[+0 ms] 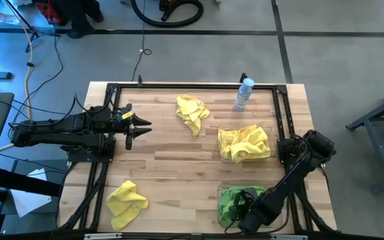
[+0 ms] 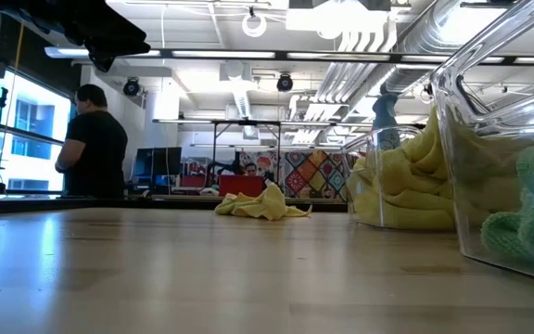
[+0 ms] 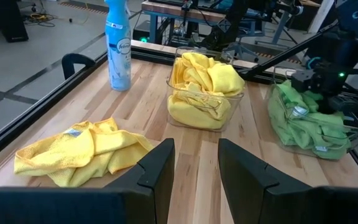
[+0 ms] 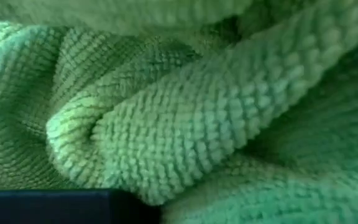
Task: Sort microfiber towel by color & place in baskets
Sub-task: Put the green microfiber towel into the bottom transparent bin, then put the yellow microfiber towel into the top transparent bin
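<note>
Green towels binned, yellow towels binned, Febreze bottle

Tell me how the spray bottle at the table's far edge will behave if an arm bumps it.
The spray bottle stands tall and narrow, so it would probably tip easily. Its round body would likely roll afterwards. It looks like light plastic, so even a soft nudge might move it.

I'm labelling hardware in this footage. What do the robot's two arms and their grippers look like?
Both arms are dark, nearly black, built of jointed segments. The left gripper ends in two angular black fingers that taper to pointed tips; small yellow markings and thin cabling show near its wrist. The right gripper is the same dark make, with a bulky rounded joint housing farther up the arm.
</note>
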